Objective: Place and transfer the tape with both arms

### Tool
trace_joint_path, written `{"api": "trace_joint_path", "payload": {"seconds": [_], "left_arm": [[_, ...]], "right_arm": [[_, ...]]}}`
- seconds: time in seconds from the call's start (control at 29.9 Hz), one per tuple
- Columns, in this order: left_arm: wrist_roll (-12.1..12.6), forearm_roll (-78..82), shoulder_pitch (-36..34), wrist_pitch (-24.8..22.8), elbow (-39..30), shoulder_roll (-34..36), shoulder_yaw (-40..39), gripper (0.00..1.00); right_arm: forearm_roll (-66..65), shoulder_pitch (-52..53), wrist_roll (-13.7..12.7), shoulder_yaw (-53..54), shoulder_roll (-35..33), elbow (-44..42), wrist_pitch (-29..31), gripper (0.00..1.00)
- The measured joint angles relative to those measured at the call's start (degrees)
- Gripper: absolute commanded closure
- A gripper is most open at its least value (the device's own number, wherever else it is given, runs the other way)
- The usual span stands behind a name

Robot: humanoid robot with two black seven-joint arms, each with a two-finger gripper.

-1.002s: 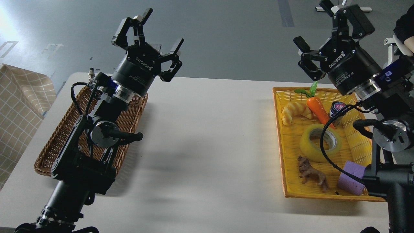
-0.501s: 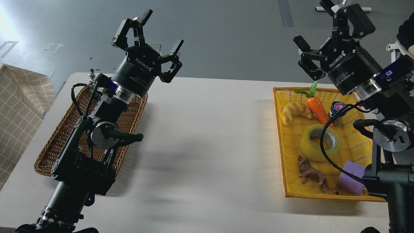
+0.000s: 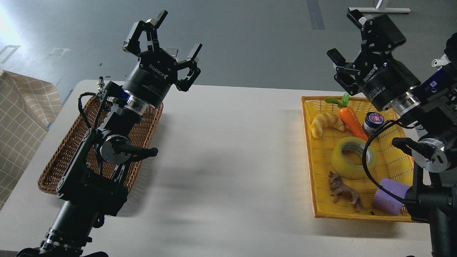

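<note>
Since the earlier frame, right gripper [image 3: 351,35] shifts slightly; spread and empty, it sits above tape [image 3: 353,157], nearer than spread left gripper [image 3: 162,34].

We are looking down at a white table [image 3: 228,150] standing on a smooth grey floor [image 3: 250,35]. Bright light is glaring off the floor at the upper left, and a beige checked cloth [image 3: 21,114] is lying beside the table's left edge.
</note>
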Motion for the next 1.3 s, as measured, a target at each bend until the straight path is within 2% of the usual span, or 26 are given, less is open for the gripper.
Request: {"api": "trace_joint_path", "payload": {"seconds": [0.2,0.5,0.74,0.9,1.04,1.14,1.3], "left_arm": [[0.0,0.0,0.4,0.0,-0.1,0.1,0.0,0.02],[0.0,0.1,0.8,0.0,-0.7,0.6,-0.1,0.02],[-0.1,0.1,0.8,-0.1,-0.8,0.6,-0.1,0.02],[-0.1,0.0,0.5,-0.1,-0.7,0.4,-0.1,0.02],[-0.1,0.0,0.6,-0.1,-0.7,0.3,0.0,0.02],[-0.1,0.0,0.7,-0.1,-0.7,0.3,0.0,0.02],[-0.1,0.0,0.7,-0.1,-0.7,0.5,0.0,0.02]], "right_arm": [[0.1,-0.4,0.4,2.4,-2.4,0.0,0.0,0.00],[0.1,-0.4,0.6,3.4,-9.6,0.4,0.0,0.00],[-0.2,-0.4,0.8,3.0,-19.1,0.6,0.0,0.00],[-7.7,-1.3,0.8,2.5,-26.7,0.4,0.0,0.00],[-11.3,-1.5,0.9,2.8,-28.0,0.2,0.0,0.00],[-11.4,-1.2,3.3,3.6,-28.3,0.6,0.0,0.00],[-11.2,-1.7,11.7,7.8,-28.1,1.5,0.0,0.01]]}}
